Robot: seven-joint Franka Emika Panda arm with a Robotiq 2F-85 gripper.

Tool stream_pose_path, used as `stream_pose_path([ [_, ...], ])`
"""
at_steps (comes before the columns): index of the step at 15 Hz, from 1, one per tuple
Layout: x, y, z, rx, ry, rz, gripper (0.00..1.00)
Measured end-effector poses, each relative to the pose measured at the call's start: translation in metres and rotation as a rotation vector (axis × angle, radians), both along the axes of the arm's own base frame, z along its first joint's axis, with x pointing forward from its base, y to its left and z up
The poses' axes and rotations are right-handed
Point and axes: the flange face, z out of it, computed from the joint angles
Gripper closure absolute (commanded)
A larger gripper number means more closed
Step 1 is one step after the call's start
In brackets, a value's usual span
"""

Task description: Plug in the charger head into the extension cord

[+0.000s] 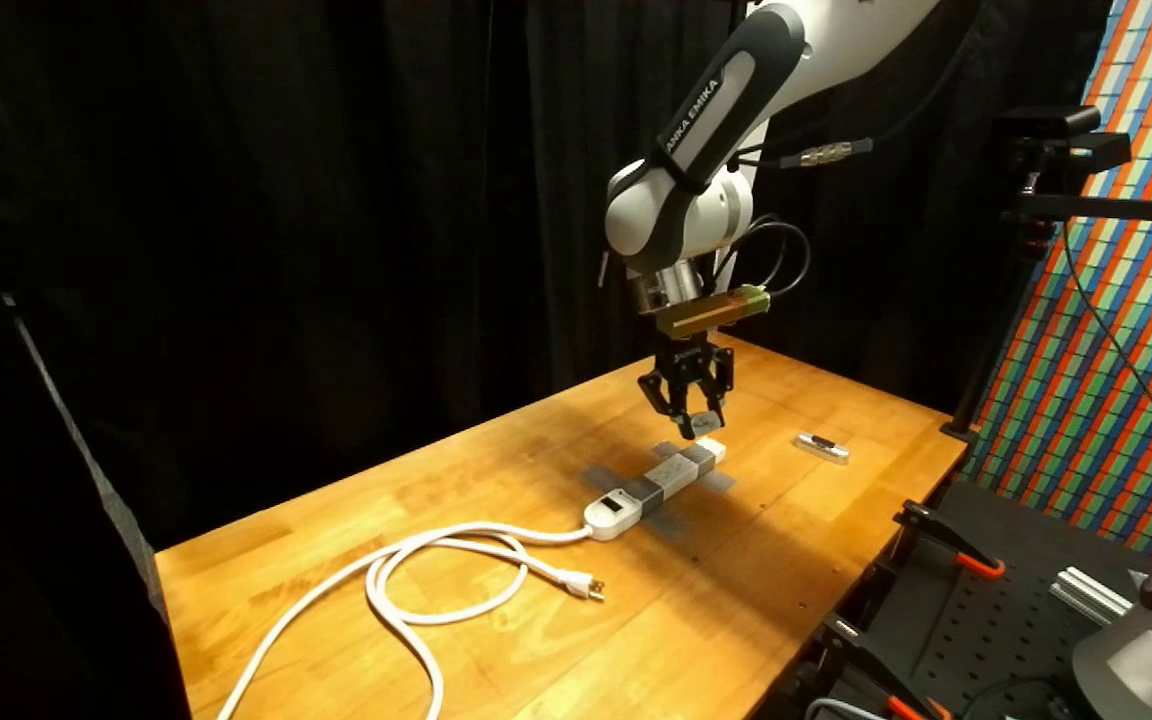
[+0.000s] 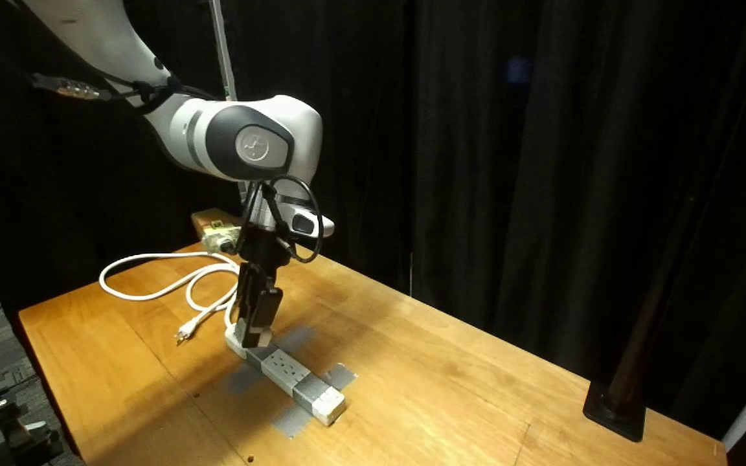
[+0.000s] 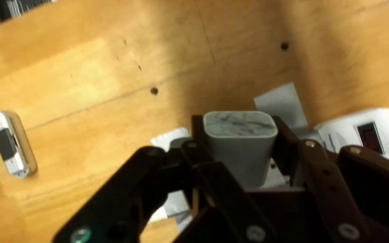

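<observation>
Jaws: nearest the wrist camera, closed against 2 opposite sides of the charger head [image 3: 241,155], gripping it.
Charger head: held over the extension cord [image 1: 671,475]; in both exterior views it looks apart from it, though the gap is hard to judge. Its prongs are hidden.
Extension cord: flat on the table [image 1: 716,600], strapped across by bands of grey tape [image 2: 340,375], outlet slots [image 2: 284,364] facing up.
White cable [image 1: 481,527]: looped on the table, its plug [image 1: 581,583] lying near the cord's switch end.
Alignment: the likeliest failure, I judge; a small twist or offset would land the prongs on plastic instead of in the slots.
Sight: charger and jaws cover part of the outlets in the wrist view, so a miss could go unnoticed until contact.
Grip: pushing on a blocked prong could tilt the block or slide it up between the jaws.
Tape: a sideways shove might peel it and let the cord skid.
Silver bar [image 3: 12,145]: well apart from the cord, probably no hindrance.
</observation>
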Motion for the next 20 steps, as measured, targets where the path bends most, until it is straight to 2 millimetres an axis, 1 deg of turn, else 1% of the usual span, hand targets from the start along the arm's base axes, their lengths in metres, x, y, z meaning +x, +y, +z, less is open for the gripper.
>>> stream_pose_path([
  [3,-0.018,0.001,-0.010,0.038,0.180,-0.020,0.77],
  [5,-0.025,0.005,-0.026,0.097,0.247,0.001,0.77],
  [7,-0.029,0.008,-0.045,0.142,0.271,0.021,0.77],
  [11,-0.025,0.014,-0.077,0.180,0.224,0.038,0.77],
  [14,-0.016,0.019,-0.092,0.182,0.152,0.052,0.77],
  [16,-0.010,0.022,-0.097,0.179,0.100,0.061,0.77],
  [18,-0.003,0.024,-0.097,0.177,0.057,0.068,0.77],
  [20,-0.002,0.025,-0.096,0.177,0.048,0.070,0.77],
])
